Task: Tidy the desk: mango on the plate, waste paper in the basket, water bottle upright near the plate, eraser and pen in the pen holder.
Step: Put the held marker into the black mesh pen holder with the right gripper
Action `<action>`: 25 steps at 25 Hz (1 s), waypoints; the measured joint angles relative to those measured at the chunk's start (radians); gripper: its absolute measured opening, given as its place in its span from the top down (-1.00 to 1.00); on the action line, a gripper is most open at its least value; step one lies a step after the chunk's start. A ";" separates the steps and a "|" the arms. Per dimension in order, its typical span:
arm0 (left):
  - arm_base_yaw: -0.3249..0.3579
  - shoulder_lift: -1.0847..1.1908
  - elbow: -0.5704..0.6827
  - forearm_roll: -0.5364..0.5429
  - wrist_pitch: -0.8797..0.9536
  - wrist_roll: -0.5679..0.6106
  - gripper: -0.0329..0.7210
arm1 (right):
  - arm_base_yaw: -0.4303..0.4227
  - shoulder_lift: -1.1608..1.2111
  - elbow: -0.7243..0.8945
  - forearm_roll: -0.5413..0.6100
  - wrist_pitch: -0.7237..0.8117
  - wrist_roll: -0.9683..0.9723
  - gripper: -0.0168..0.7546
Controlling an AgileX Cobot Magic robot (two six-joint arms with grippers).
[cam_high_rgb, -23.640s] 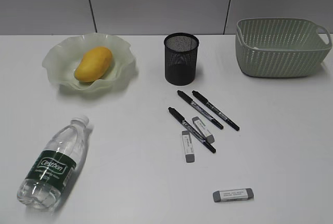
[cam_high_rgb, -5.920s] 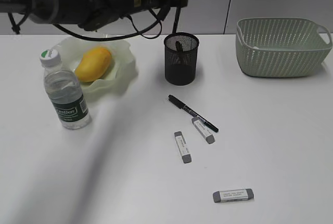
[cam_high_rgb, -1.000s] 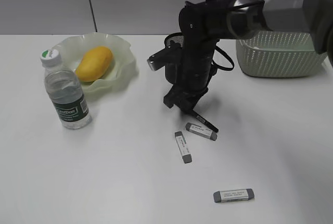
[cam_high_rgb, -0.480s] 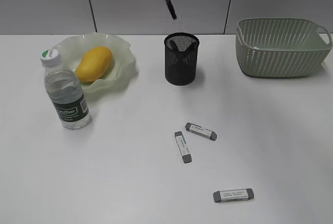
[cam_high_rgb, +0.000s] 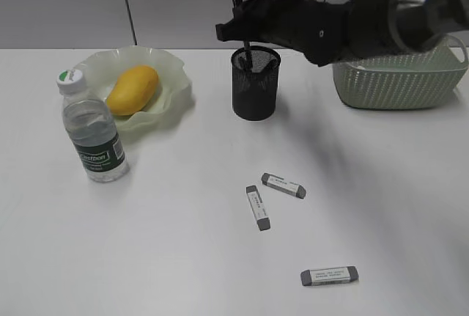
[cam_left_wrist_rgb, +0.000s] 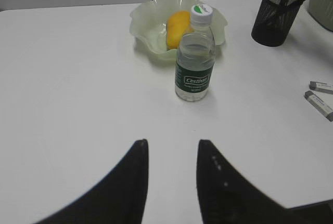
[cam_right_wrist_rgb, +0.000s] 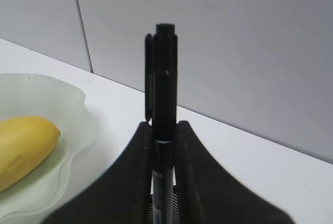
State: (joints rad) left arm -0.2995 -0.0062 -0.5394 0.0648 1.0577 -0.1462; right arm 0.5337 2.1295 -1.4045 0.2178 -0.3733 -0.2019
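My right gripper (cam_high_rgb: 248, 23) is shut on a black pen (cam_high_rgb: 248, 53) and holds it upright over the black mesh pen holder (cam_high_rgb: 255, 96), with the pen's lower end inside the cup. The right wrist view shows the pen (cam_right_wrist_rgb: 164, 78) between the jaws (cam_right_wrist_rgb: 163, 126). The mango (cam_high_rgb: 132, 89) lies on the wavy green plate (cam_high_rgb: 174, 81). The water bottle (cam_high_rgb: 91, 131) stands upright beside the plate. Three grey erasers (cam_high_rgb: 283, 185) (cam_high_rgb: 258, 207) (cam_high_rgb: 329, 276) lie on the desk. My left gripper (cam_left_wrist_rgb: 171, 146) is open and empty, high over bare desk. No waste paper is in view.
The green basket (cam_high_rgb: 396, 81) stands at the back right, partly behind my right arm. The left wrist view shows the bottle (cam_left_wrist_rgb: 195, 63), the plate (cam_left_wrist_rgb: 148, 24) with the mango (cam_left_wrist_rgb: 177, 26), the pen holder (cam_left_wrist_rgb: 273, 18) and two erasers (cam_left_wrist_rgb: 321, 86).
My right gripper took the last pen off the desk, lifted it high, then came down over the pen holder. The pen's lower end now sits in the cup.
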 joint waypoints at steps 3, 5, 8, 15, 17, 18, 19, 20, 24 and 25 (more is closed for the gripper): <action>0.000 0.000 0.000 0.000 0.000 0.000 0.28 | -0.001 0.035 0.000 0.006 -0.029 0.000 0.70; 0.000 0.000 0.000 0.000 0.000 0.000 0.28 | -0.001 0.045 0.001 0.009 -0.012 0.000 0.67; 0.000 0.000 0.000 0.000 0.000 0.000 0.28 | -0.001 0.045 0.002 0.009 0.025 0.000 0.40; 0.000 0.000 0.000 0.000 0.000 0.000 0.28 | -0.002 -0.013 0.004 -0.024 0.123 -0.008 -0.18; 0.000 0.000 0.000 0.000 0.000 0.000 0.28 | -0.002 -0.077 0.004 -0.056 0.202 -0.016 -0.21; 0.000 0.000 0.000 0.000 0.000 0.000 0.28 | -0.002 -0.121 0.004 -0.066 0.272 -0.017 -0.22; 0.000 0.000 0.000 0.000 0.000 0.000 0.28 | -0.002 -0.170 0.004 -0.072 0.346 -0.018 -0.23; 0.000 0.000 0.000 0.000 0.000 0.000 0.28 | -0.002 -0.211 0.003 -0.080 0.453 -0.018 -0.23; 0.000 0.000 0.000 0.000 0.000 0.000 0.28 | -0.002 -0.386 0.007 -0.101 0.958 0.025 -0.19; 0.000 0.000 0.000 0.000 0.000 0.000 0.28 | -0.002 -0.427 0.020 -0.124 1.073 0.054 -0.17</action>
State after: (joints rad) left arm -0.2995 -0.0062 -0.5394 0.0648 1.0577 -0.1462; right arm 0.5317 1.7025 -1.3850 0.0935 0.6993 -0.1475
